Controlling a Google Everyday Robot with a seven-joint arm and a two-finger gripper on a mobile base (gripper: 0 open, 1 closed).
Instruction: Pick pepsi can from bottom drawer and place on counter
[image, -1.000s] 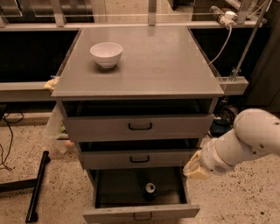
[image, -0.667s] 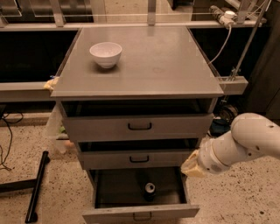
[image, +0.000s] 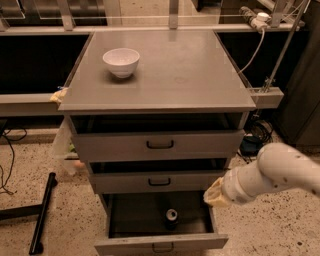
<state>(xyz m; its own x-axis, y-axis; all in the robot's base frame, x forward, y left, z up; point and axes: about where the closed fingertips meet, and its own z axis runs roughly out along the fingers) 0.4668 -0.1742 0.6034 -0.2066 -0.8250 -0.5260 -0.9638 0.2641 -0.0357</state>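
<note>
The can (image: 171, 215) stands upright in the open bottom drawer (image: 131, 243). The gripper (image: 214, 194) hangs above its right side; whether it is wide or narrow cannot be told.

Smooth white rounded arm (image: 280, 172) (a few dark specks), ending in a tan-covered gripper (image: 214, 195) below the front-right corner of the counter (image: 195, 75).

Pepsi can (image: 171, 216) upright, bottom drawer (image: 125, 244); end effector (image: 214, 194) beside

Bowl (image: 121, 61) sits on counter (image: 190, 75); pepsi can (image: 171, 216) in bottom drawer (image: 135, 244), pincer (image: 214, 194) to its right.
</note>
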